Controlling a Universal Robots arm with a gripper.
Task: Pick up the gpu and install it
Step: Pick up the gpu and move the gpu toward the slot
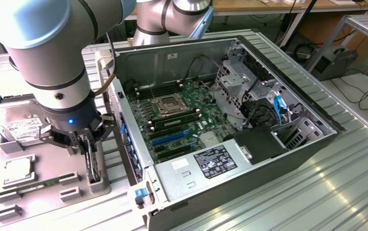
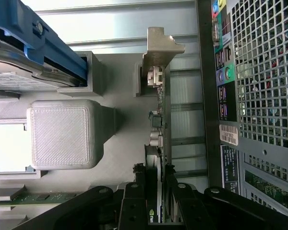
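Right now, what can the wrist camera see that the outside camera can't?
The wrist view adds the coloured ports and mesh grille on the computer's back, seen from outside. The exterior view adds the motherboard and power supply inside the open case, plus a square chip on the grey tray. Both share the gripper closed on the upright gpu, with the hard drive nearby.

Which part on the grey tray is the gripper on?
The gpu, the card standing on edge nearest the case, clamped in the gripper. The hard drive, processor and RAM stick lie apart from it.
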